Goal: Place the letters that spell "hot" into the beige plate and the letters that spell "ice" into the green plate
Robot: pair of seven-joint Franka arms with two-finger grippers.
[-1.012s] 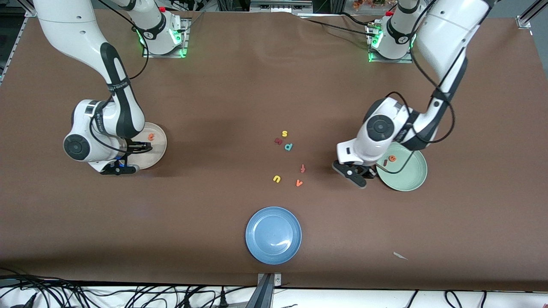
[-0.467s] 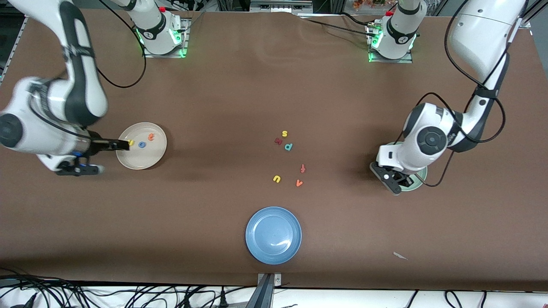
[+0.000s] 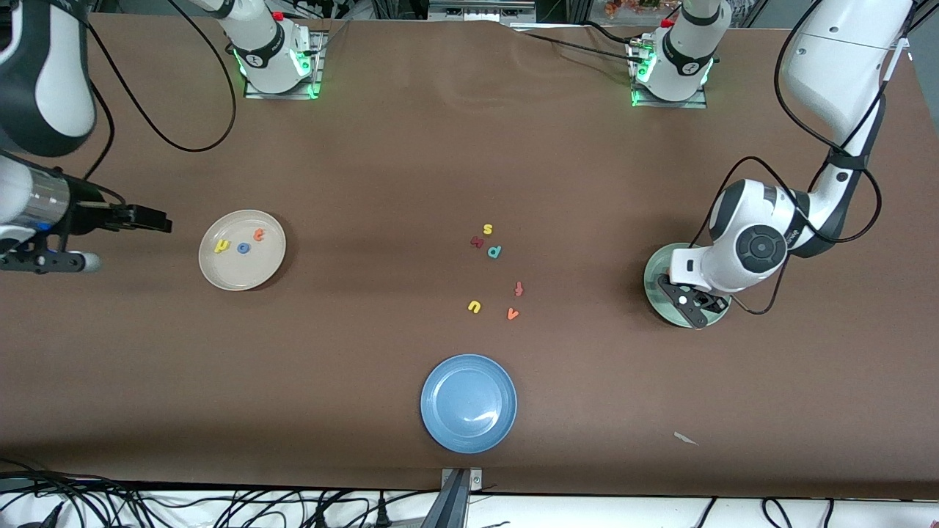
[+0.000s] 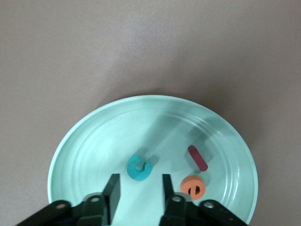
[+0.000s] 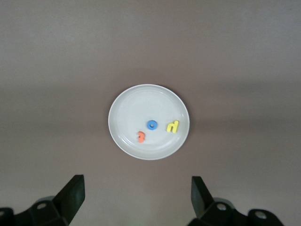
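Your left gripper (image 4: pixel 138 190), fingers parted and empty, hangs over the green plate (image 4: pixel 94 141); the teal c (image 4: pixel 139 167) lies near its middle. Your right gripper (image 5: pixel 136 197), fingers wide and empty, is over bare table (image 3: pixel 367 183).

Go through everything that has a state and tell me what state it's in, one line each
Round cream-beige plate: holds yellow h, blue o, orange t.
Round pale mint-green plate: holds teal c, dark red i, orange e.
Round blue plate: empty.
Left pincer: open over green plate, empty.
Right pincer: open, empty.

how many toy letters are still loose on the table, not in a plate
6: yellow s, dark red letter and teal p clustered mid-table; red f, yellow u, orange v nearer the round blue plate.
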